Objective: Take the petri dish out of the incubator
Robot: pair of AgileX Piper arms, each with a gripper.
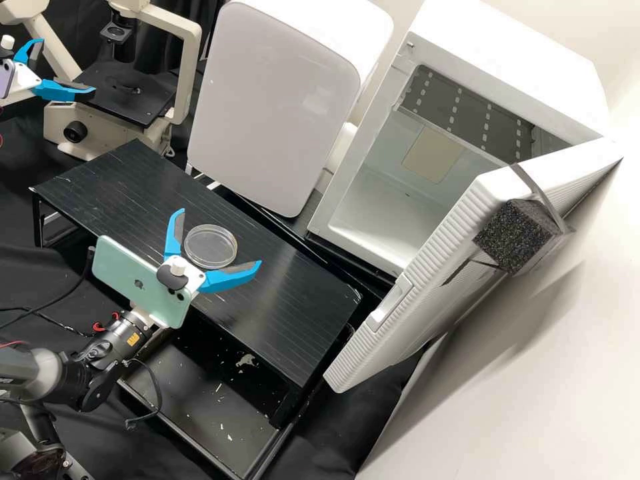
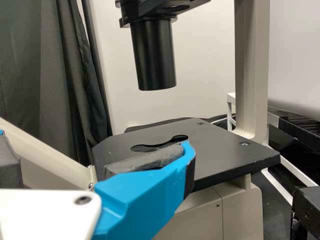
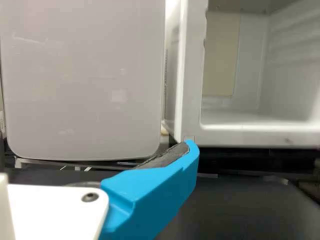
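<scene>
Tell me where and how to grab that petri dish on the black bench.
Grip the petri dish by opposite sides of its low wall, probably with the right hand, coming in low from the side away from the open incubator. It is round, shallow and lies flat, and the open fingers seem to flank it.

You are overseeing two pincers (image 1: 219,238), two phones (image 1: 137,277), two cabinets (image 1: 267,100), one petri dish (image 1: 211,247), one microscope (image 1: 192,73), one table (image 1: 287,320), one foam block (image 1: 515,237).
</scene>
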